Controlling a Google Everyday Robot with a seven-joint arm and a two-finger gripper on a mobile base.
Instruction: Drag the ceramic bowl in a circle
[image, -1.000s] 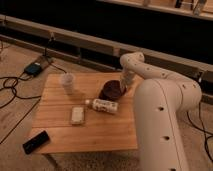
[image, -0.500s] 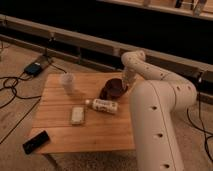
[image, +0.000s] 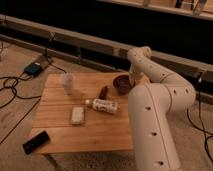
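One gripper: the gripper (image: 132, 83) at the end of the white jointed robot arm (image: 150, 67) is closed and lowered onto the right rim of the bowl. Whether it pinches the rim cannot be told.
Task bowl: the round, shallow, dark maroon glossy ceramic bowl (image: 120, 84) stands on the far right part of the table, near its back edge, with the gripper at its rim.
Bowl contents: the inside is dark, and what lies in it cannot be told.
Beside the bowl: a small narrow brown object (image: 103, 91) sits just left of the bowl, apart from its rim.
Bottle: a white plastic bottle (image: 104, 105) lies on its side near the table's middle, in front of the brown object.
Cup: a translucent whitish cup (image: 67, 82) stands upright on the far left part. Its contents cannot be told.
Packet: a pale rectangular packet (image: 77, 114) lies flat, to the front left of the bottle.
Device: a flat black oblong device (image: 36, 142) lies at the front left corner.
Table: a low light wooden table (image: 95, 132) bears all of these.
Floor: a blue box (image: 34, 68) and dark cables (image: 10, 85) lie left of the table.
Change: since a second ago the ceramic bowl has shifted right and slightly toward the back edge, away from the brown object. The arm's upper joint has swung right with it. The cup, bottle, packet and device lie where they did.
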